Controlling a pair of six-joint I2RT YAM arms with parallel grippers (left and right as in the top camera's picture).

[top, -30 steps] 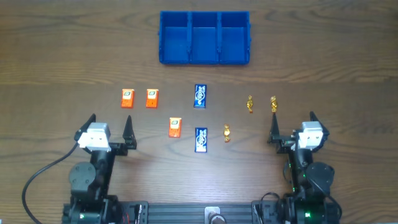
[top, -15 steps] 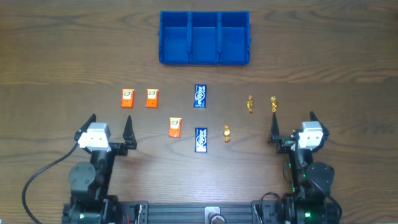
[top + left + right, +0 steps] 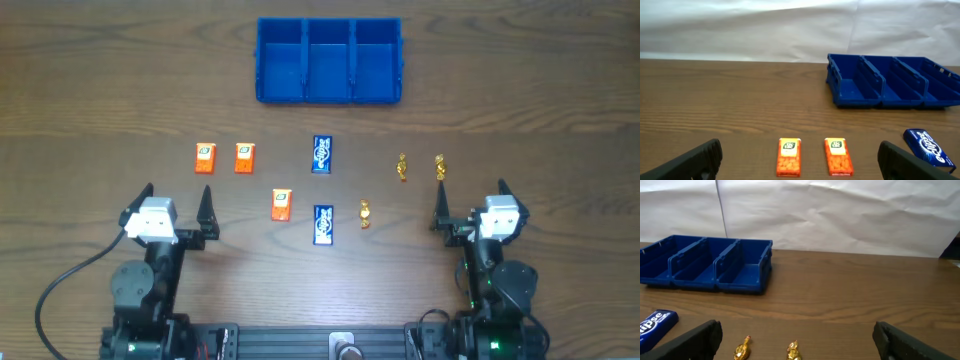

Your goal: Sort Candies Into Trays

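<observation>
Fingers (image 3: 207,208) of the left gripper (image 3: 177,191) and right gripper (image 3: 470,188) stand wide apart and empty, so sorting looks unstarted; next, one should descend on the nearest orange candy box (image 3: 282,204) for the tray (image 3: 330,97).

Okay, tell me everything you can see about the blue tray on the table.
The blue tray looks like rigid plastic. It has three open-topped compartments side by side, split by two inner walls, and all three are empty. It sits upright on the wooden table, centred toward the upper edge of the top view. Nothing but the table touches it.
</observation>
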